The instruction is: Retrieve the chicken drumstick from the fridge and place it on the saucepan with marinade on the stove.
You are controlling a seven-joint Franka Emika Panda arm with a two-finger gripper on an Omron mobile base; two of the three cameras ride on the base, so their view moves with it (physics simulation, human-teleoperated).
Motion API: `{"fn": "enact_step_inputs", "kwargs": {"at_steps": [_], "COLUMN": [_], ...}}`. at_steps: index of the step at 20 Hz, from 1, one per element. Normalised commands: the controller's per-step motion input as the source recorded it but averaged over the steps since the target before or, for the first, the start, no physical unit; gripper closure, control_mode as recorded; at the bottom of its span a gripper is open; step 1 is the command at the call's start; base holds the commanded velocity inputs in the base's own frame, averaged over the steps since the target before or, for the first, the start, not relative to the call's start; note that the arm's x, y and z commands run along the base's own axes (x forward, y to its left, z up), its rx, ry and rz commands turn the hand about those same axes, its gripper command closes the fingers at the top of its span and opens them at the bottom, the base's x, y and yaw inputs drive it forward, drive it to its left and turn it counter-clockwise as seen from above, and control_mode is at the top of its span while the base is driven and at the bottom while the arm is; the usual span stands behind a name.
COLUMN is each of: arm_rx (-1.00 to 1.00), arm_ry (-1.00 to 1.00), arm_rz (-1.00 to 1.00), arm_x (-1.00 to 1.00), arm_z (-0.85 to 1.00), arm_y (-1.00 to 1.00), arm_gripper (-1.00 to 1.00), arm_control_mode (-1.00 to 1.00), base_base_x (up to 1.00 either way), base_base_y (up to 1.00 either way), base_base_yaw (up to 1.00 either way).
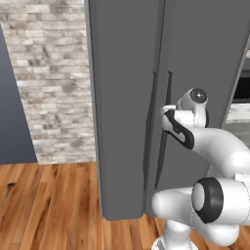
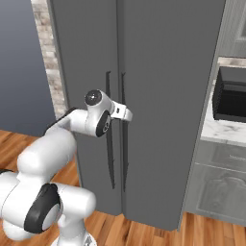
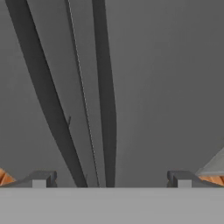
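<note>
Facing the fridge (image 1: 127, 88) w/ both doors closed, my gripper (image 3: 111, 179) sits right at the two long handles (image 3: 105, 109) by the center seam. Fingers (image 3: 41, 178) spread wide, nothing held; handles run betw. them, no contact seen.

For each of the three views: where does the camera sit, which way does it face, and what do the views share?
Left base view: behind the arm's left, facing the fridge; arm at lower right.
Right base view: behind its right, same fridge; arm lower left, gripper at the handles.
Hand view: on the hand, facing the door seam; open fingertips below.
Shared: both handles.
</note>
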Motion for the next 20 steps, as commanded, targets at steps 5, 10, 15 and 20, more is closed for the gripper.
{"fn": "enact_step_inputs", "kwargs": {"at_steps": [5, 10, 15, 20], "arm_rx": [0.00, 0.00, 0.00, 0.00], "arm_ry": [0.01, 0.01, 0.01, 0.01], "arm_rz": [0.00, 0.00, 0.00, 0.00], "arm_x": [0.48, 0.40, 0.41, 0.47], "arm_z": [-0.14, -0.10, -0.13, -0.17], "arm_y": [-0.05, -0.14, -0.14, -0.03], "arm_gripper": [-1.00, -1.00, -1.00, -1.00], "arm_control_mode": [-1.00, -1.00, -1.00, -1.00], "base_base_x": [0.00, 0.00, 0.00, 0.00], "base_base_y": [0.00, 0.00, 0.00, 0.00], "base_base_yaw": [0.00, 0.00, 0.00, 0.00]}}
